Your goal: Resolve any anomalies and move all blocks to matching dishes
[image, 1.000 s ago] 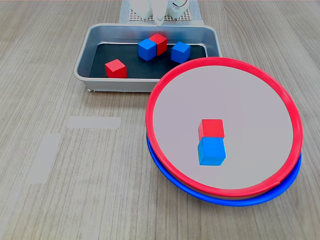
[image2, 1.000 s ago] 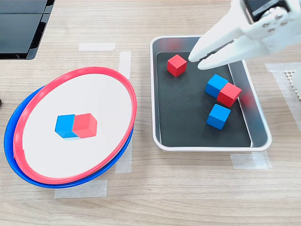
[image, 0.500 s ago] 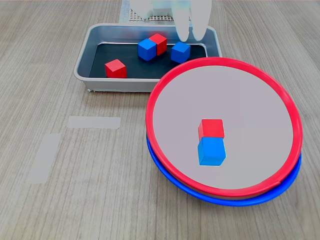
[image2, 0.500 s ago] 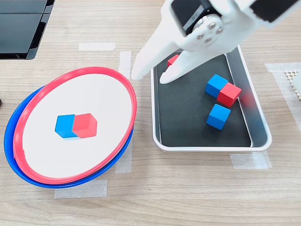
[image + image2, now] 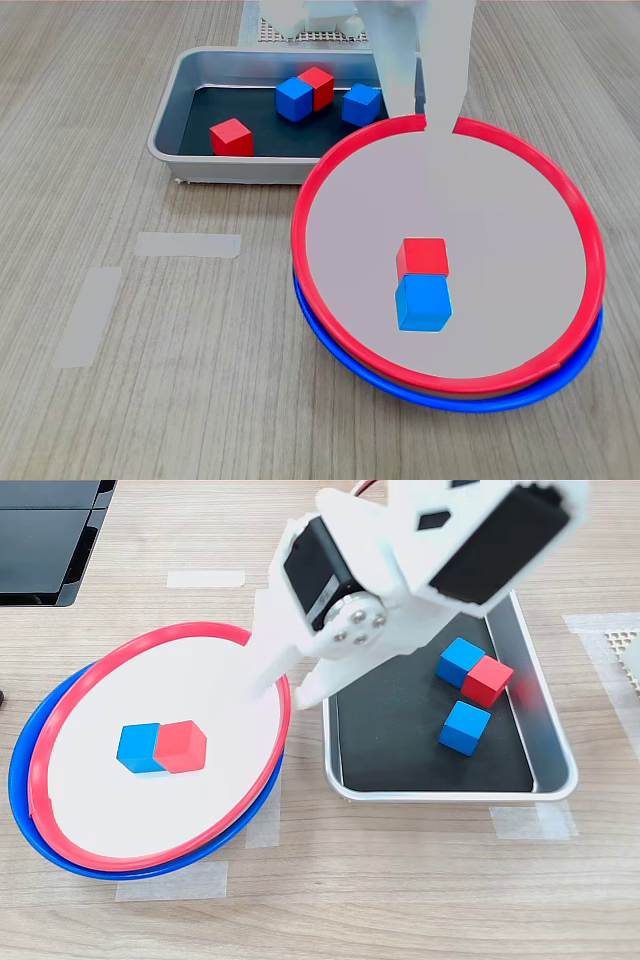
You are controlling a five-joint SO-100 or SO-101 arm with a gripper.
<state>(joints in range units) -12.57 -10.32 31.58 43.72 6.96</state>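
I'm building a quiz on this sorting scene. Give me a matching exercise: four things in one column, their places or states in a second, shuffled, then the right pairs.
Things:
1. red-rimmed round dish
2. blue-rimmed round dish
3. lone red glossy cube
4. white pincer

Places or states:
A. in the grey metal tray
B. underneath the other dish
C. open, empty, over the dish rim
D. stacked on top, holding a red and a blue cube side by side

Pairs: 1-D, 2-B, 3-A, 4-C

Red-rimmed dish [image 5: 60, 830] interior mostly bare; two blocks [image 5: 160, 748] central.
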